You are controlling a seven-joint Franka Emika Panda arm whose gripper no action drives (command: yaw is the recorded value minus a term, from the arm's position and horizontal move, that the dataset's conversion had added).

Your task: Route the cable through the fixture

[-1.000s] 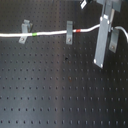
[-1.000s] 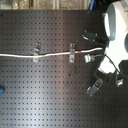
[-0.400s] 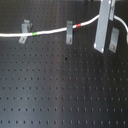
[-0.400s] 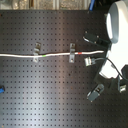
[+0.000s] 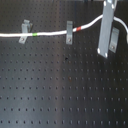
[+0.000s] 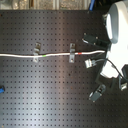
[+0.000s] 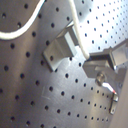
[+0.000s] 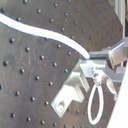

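Note:
The cable (image 5: 50, 34), a white cord with a green band (image 5: 35, 35) and a red band (image 5: 81, 29), runs from the first exterior view's left past two clips, then rises to my gripper (image 5: 105, 47). The fixture (image 5: 114, 39), a flat grey tab, stands just behind the gripper. In the second exterior view the cable (image 6: 20, 55) leads toward the fixture (image 6: 92, 62) and disappears under the arm. Both wrist views show the fixture (image 7: 62, 47) (image 8: 70, 92) close beside my gripper (image 8: 92, 61), which looks shut on the cable (image 8: 45, 35). The cable does not touch the fixture.
A bent-topped bracket (image 5: 23, 31) and a slim clip (image 5: 69, 32) stand on the black perforated board (image 5: 60, 90), with the cable lying along them. The white arm (image 6: 117, 25) covers the second exterior view's right. A small blue object (image 6: 1, 90) sits at that same view's left edge.
My gripper has risen a little above the board next to the fixture, carrying the cable's right end. The rest of the cable stays put.

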